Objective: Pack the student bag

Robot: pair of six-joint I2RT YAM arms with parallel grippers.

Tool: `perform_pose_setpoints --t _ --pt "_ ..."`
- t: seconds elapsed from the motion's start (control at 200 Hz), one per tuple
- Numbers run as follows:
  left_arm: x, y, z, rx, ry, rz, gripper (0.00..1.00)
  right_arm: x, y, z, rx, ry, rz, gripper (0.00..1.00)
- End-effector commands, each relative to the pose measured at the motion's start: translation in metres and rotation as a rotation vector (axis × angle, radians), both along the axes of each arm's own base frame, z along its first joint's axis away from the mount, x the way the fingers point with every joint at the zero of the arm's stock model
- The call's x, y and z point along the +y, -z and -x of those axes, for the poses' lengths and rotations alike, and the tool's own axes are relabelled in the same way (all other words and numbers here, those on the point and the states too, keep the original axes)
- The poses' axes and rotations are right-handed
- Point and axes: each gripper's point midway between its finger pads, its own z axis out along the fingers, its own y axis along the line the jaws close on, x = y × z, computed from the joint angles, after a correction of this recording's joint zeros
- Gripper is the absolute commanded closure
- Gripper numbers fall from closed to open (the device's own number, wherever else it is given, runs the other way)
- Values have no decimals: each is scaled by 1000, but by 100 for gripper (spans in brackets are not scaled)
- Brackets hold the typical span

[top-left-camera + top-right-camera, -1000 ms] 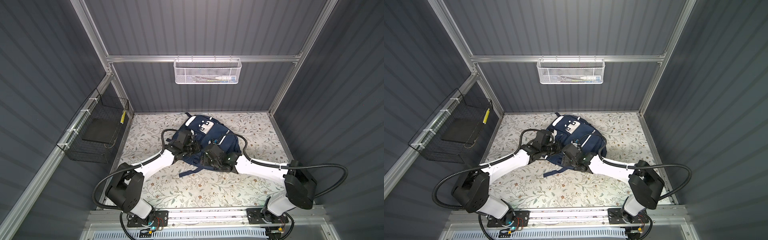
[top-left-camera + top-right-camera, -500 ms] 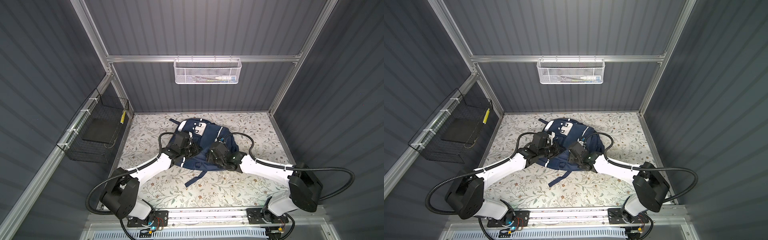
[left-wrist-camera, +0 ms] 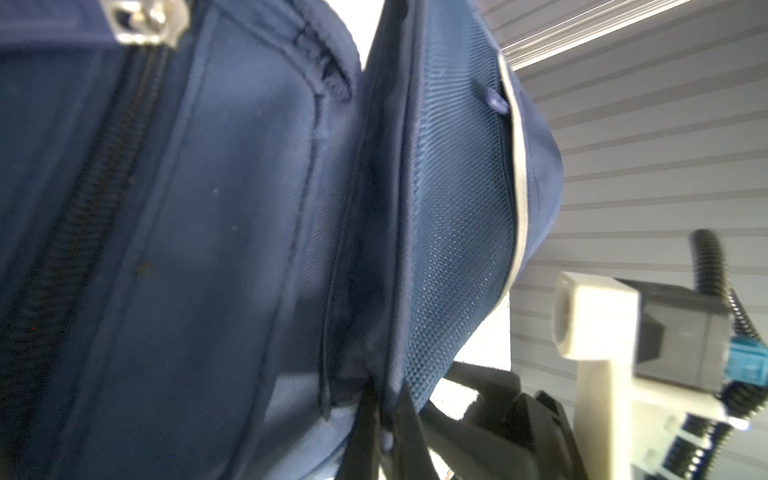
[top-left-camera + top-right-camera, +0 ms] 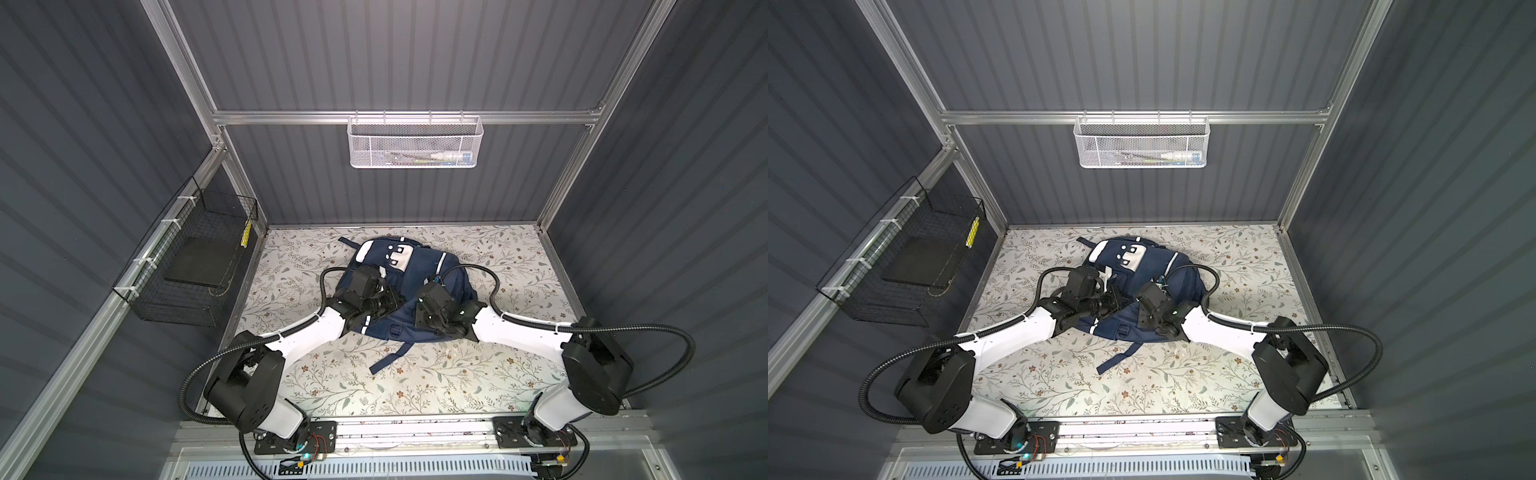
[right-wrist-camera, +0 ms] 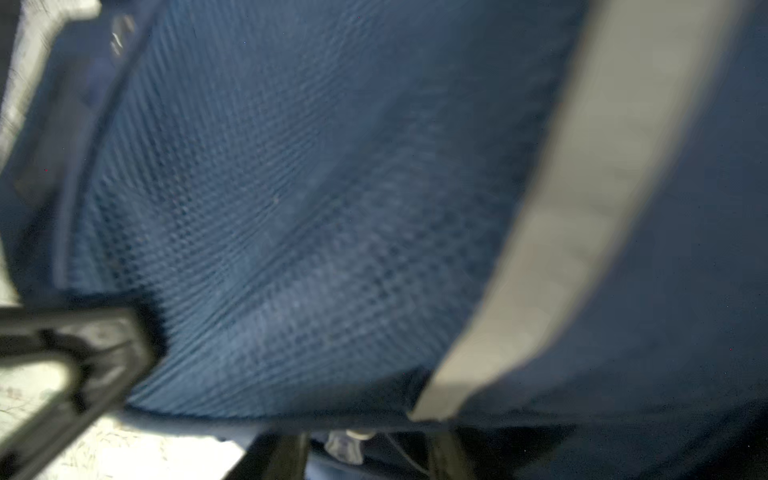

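The student bag (image 4: 415, 266) (image 4: 1144, 270), navy with white trim, lies on the floral table toward the back, shown in both top views. My left gripper (image 4: 392, 302) (image 4: 1113, 308) is shut on a seam of the bag beside its mesh side pocket (image 3: 453, 216); the dark fingers pinch the fabric (image 3: 384, 401). My right gripper (image 4: 419, 318) (image 4: 1142, 318) presses against the bag's other side. In the right wrist view its fingers (image 5: 291, 457) stand apart, their tips hidden under the bag's hem, with dark fabric and a small pale tab (image 5: 347, 446) between them.
A white mesh basket (image 4: 415, 143) holding small items hangs on the back wall. A black wire basket (image 4: 187, 266) with a dark flat thing hangs on the left wall. A loose bag strap (image 4: 388, 357) trails toward the front over the floral cover (image 4: 478, 374).
The bag has slid slightly toward the front and turned a little, with both grippers travelling along on it. The right gripper's jaws have narrowed.
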Motion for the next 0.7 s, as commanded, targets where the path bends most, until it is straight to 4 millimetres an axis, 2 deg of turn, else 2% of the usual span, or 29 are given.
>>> perform_pose_setpoints --t 0.0,0.135,0.325,0.535,0.69 --pt "-20 -31 13 -39 107 96 100 -17 14 -17 -21 66 128 54" --pt "-19 -27 14 -34 111 82 100 -20 10 -19 -35 73 118 83" --pt "-14 -16 13 -33 95 41 100 -36 -2 -9 -44 53 134 99" --pt "-3 -9 5 -45 77 -20 100 -54 2 5 39 24 70 100" --pt "0 -3 2 -39 75 -35 100 -74 4 12 53 32 96 100"
